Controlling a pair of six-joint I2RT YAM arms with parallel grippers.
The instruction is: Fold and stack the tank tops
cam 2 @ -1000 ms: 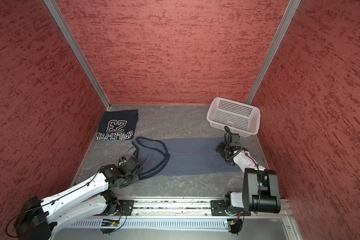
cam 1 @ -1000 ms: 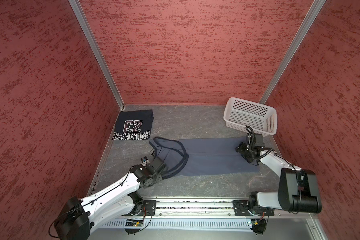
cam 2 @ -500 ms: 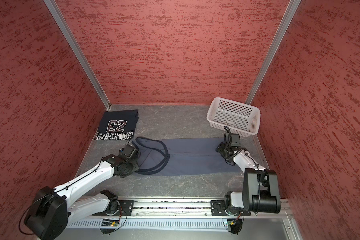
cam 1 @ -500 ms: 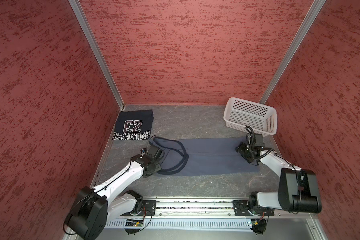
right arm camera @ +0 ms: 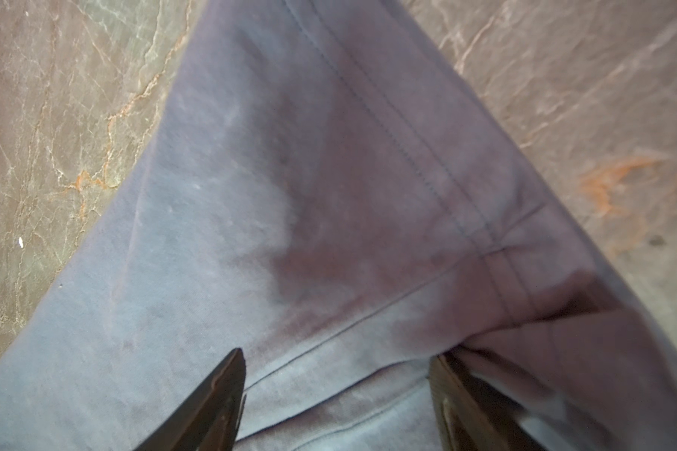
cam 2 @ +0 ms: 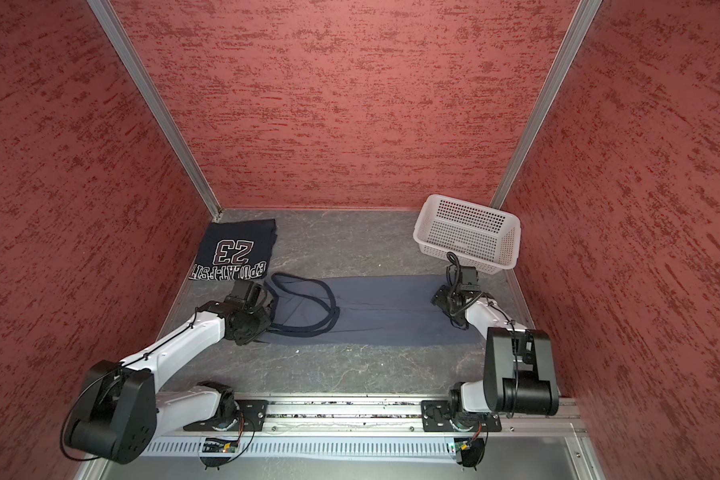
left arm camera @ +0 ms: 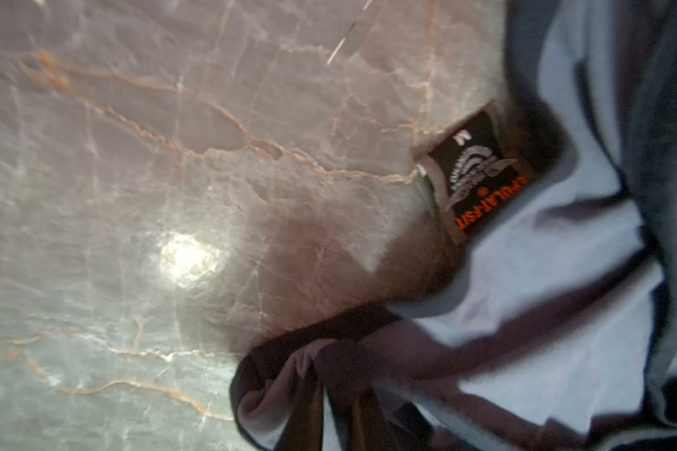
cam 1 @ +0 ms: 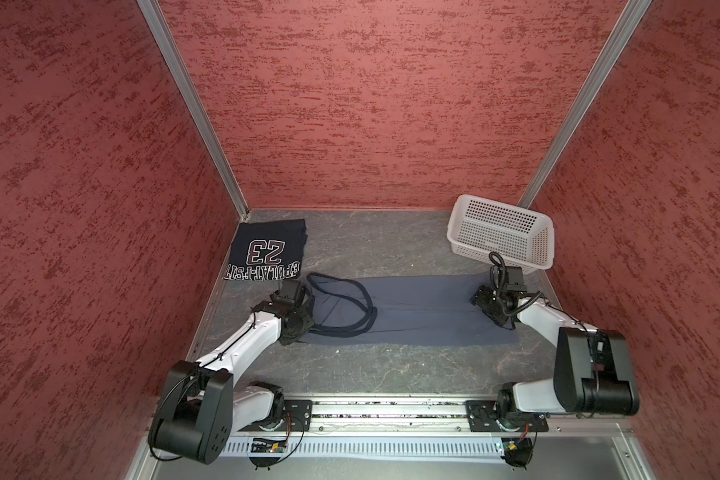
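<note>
Corners matter most here. You have the blue-grey tank top (cam 1: 425, 307) lying long and flat across the middle of the table (cam 1: 391, 374). I think your job now is to fold it in half, end to end. Get a good pinch on the strap end and lift it just a little, so the dark straps (cam 1: 368, 309) do not drag or tangle. Bring that end over to meet the hem end, line up the edges, then set it down softly. Hold the hem end down while you do it, so the cloth does not slide.

Your left gripper (left arm camera: 337, 386) is at the strap end, close to the neck label (left arm camera: 481, 175). Its jaws are almost together and cloth is bunched around the tips. The wrist view is blurry, so I cannot tell if it has a real pinch.

Your right gripper (right arm camera: 337, 357) is at the hem end. Its jaws are wide apart, low over the cloth, and they hold nothing.

The navy tank top (cam 1: 267, 249) sits folded in the far left corner, "23" facing up. I think the stack should go there. The white basket (cam 1: 504, 208) stands in the far right corner.
</note>
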